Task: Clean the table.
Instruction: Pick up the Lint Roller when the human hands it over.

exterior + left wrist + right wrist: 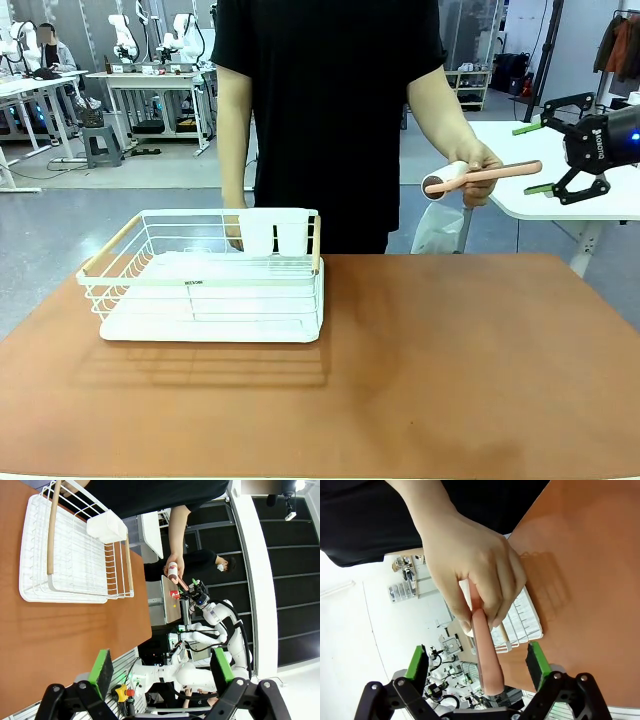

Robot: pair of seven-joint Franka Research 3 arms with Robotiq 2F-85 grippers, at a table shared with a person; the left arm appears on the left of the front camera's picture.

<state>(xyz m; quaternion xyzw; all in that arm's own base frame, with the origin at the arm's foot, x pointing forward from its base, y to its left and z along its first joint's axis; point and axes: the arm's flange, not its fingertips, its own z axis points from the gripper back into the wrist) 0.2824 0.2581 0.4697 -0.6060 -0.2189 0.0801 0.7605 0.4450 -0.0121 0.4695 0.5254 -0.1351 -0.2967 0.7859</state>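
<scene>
The left gripper (162, 672) hangs with fingers apart, holding nothing. The terracotta tabletop (450, 360), long axis left to right, is cut off at the bottom edge, and a white dish rack (205, 300) sits on its left part. Beyond its right end, a person's hand (480, 160) holds a pink-handled roller (508, 171). The handle end lies between the wide-open fingers of the right gripper (533, 158), clear of both pads.

Rack label (193, 283) too small; no legible txt.
</scene>
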